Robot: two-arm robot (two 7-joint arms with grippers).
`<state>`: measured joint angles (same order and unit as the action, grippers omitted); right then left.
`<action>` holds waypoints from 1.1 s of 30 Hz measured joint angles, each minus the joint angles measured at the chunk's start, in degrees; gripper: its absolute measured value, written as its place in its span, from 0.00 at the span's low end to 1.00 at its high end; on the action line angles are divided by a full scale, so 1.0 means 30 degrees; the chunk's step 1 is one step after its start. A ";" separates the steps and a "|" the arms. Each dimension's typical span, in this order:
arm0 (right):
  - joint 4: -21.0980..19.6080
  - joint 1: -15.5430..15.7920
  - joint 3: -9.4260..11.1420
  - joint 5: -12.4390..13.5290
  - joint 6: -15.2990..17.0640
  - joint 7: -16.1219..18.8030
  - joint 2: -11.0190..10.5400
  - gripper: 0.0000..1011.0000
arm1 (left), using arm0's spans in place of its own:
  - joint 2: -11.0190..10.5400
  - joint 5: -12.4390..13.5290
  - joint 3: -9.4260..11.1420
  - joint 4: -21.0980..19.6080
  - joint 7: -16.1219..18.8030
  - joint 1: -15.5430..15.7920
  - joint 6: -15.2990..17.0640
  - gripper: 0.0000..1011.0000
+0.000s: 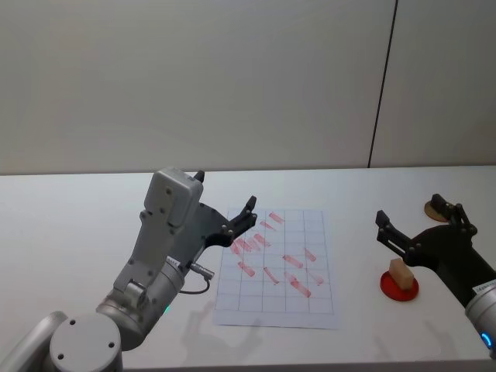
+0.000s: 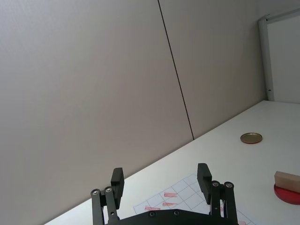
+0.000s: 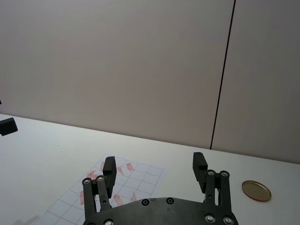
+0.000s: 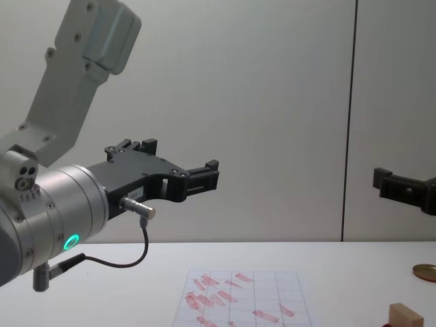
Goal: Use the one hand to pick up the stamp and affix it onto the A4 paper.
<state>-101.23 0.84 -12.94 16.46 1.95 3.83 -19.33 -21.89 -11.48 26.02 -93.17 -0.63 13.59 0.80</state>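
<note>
The stamp (image 1: 400,270), a small tan wooden block, stands on a flat round red pad (image 1: 399,287) at the table's right. My right gripper (image 1: 409,209) hovers open just behind and above it, holding nothing; its fingers (image 3: 199,165) are spread wide. The A4 paper (image 1: 310,294), white with a grey grid and several red prints, lies in the middle of the table. My left gripper (image 1: 246,216) hangs open and empty over the sheet's far left part. From the side, the left gripper (image 4: 212,176) and the right gripper (image 4: 385,182) are both well above the table, and the stamp (image 4: 405,315) sits low at the right.
A round brass-coloured disc (image 1: 432,208) lies at the far right, behind the right gripper, also seen as the disc (image 3: 256,191). A plain wall rises behind the white table (image 1: 77,217). The left arm's bulky body (image 1: 167,232) stands left of the paper.
</note>
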 joint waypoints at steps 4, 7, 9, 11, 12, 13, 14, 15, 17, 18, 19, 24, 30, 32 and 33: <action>-0.0001 0.0001 0.0000 0.0001 0.0001 -0.0001 0.0000 0.99 | 0.0000 0.0000 0.0000 -0.0001 -0.0001 -0.0001 0.0000 0.98; -0.0001 0.0001 0.0000 0.0001 0.0000 0.0000 0.0000 0.99 | 0.0000 -0.0001 0.0000 -0.0001 0.0000 0.0000 0.0000 0.98; -0.0001 0.0000 0.0000 0.0001 0.0000 -0.0001 0.0000 0.99 | 0.0000 -0.0001 0.0000 -0.0001 0.0000 0.0000 -0.0001 0.98; -0.0001 0.0001 0.0000 0.0001 0.0000 -0.0001 0.0000 0.99 | 0.0000 -0.0001 0.0001 0.0000 -0.0001 0.0000 -0.0001 0.98; -0.0001 0.0000 0.0000 0.0001 0.0000 0.0000 0.0000 0.99 | 0.0000 -0.0001 0.0000 -0.0001 0.0000 0.0000 0.0000 0.98; -0.0001 0.0001 -0.0001 0.0001 0.0000 -0.0001 0.0000 0.99 | 0.0000 0.0000 0.0000 -0.0001 0.0000 -0.0001 0.0000 0.98; -0.0001 0.0000 0.0000 0.0001 0.0000 -0.0001 0.0000 0.99 | 0.0000 -0.0001 0.0000 -0.0001 0.0000 -0.0001 -0.0001 0.98; -0.0001 0.0001 0.0000 0.0001 0.0000 -0.0001 0.0000 0.99 | 0.0000 -0.0001 0.0000 -0.0001 0.0000 -0.0001 0.0000 0.98; -0.0001 0.0000 0.0000 0.0001 0.0000 -0.0001 0.0000 0.99 | 0.0000 -0.0001 0.0000 -0.0001 -0.0001 -0.0001 0.0000 0.98; -0.0001 0.0000 0.0000 0.0001 -0.0001 -0.0001 0.0000 0.99 | 0.0000 -0.0001 0.0000 -0.0001 -0.0001 0.0000 0.0000 0.98; 0.0000 0.0001 0.0000 0.0001 0.0000 -0.0001 0.0000 0.99 | 0.0000 0.0000 0.0000 -0.0001 0.0000 0.0000 -0.0001 0.98; 0.0000 0.0000 0.0000 0.0001 0.0000 -0.0001 0.0000 0.99 | 0.0000 -0.0001 0.0000 -0.0001 0.0000 0.0000 0.0000 0.98; -0.0001 0.0001 0.0000 0.0001 0.0000 -0.0001 0.0000 0.99 | 0.0000 -0.0001 0.0000 -0.0001 0.0000 0.0000 -0.0001 0.98; -0.0001 0.0000 0.0000 0.0001 0.0000 -0.0001 0.0000 0.99 | 0.0000 -0.0001 0.0000 -0.0001 0.0000 -0.0001 0.0000 0.98; -0.0001 0.0001 0.0000 0.0001 0.0000 -0.0001 -0.0001 0.99 | 0.0000 -0.0001 0.0000 -0.0001 -0.0001 -0.0001 0.0000 0.98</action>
<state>-101.23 0.84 -12.94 16.46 1.95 3.82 -19.34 -21.90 -11.48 26.03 -93.18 -0.63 13.59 0.80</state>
